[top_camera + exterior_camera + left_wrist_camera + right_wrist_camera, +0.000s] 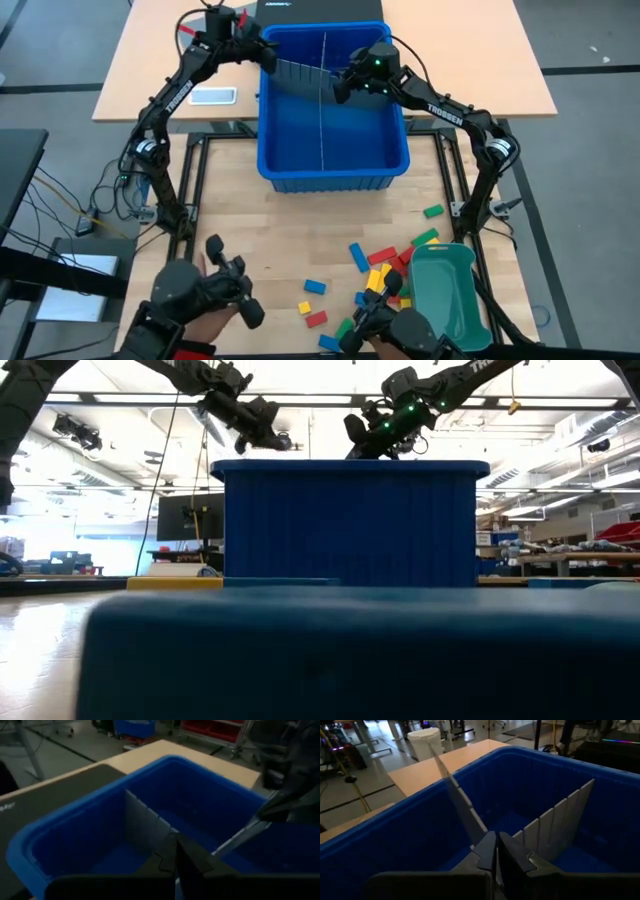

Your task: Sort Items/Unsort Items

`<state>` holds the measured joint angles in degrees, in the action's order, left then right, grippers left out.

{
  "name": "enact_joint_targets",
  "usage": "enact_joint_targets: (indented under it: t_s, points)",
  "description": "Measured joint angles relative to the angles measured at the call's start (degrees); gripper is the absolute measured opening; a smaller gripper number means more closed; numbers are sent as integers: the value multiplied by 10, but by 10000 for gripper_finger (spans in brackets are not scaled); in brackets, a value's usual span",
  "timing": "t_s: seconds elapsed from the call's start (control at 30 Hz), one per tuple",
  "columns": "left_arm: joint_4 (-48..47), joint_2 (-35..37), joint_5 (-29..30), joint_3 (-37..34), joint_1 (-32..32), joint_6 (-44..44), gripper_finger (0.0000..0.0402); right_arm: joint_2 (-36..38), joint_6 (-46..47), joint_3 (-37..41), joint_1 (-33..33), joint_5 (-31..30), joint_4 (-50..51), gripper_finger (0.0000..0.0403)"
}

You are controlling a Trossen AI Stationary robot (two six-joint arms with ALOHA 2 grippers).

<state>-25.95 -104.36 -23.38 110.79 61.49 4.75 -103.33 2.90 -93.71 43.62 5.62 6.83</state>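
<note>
grey divider sheets (323,100) inside the blue bin (333,170) were pinched by both jaws, left gripper (268,58) and right gripper (342,88).

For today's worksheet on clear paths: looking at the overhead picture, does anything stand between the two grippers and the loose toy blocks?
Yes. Both the left gripper and the right gripper are over the blue bin, each shut on a grey divider sheet. The toy blocks lie on the table beyond the bin's near wall, beside the teal tray.
</note>
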Motion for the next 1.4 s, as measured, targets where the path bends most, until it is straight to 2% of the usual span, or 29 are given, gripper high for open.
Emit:
enact_joint_targets:
  t_s: [0.13, 0.33, 0.67, 0.8, 1.03, 1.4]
  points:
    - [-19, 1, -13, 21, 13, 11, 40, 0, 0, 0, 0, 5, 3, 25]
    - [-52, -21, 3, 22, 47, 29, 66, 0, 0, 0, 0, 5, 3, 21]
    - [-73, -65, -20, 22, 58, 64, 6, 0, 10, 0, 0, 18, 3, 7]
    - [-83, -67, -24, 22, 57, 72, 6, 0, 14, 0, 0, 20, 3, 3]
    - [-105, -67, -90, 22, 56, 72, 3, 0, 14, 0, 4, 22, 2, 6]
    - [-145, -66, -104, 29, 52, 68, 2, 0, 14, 0, 9, 21, 1, 4]
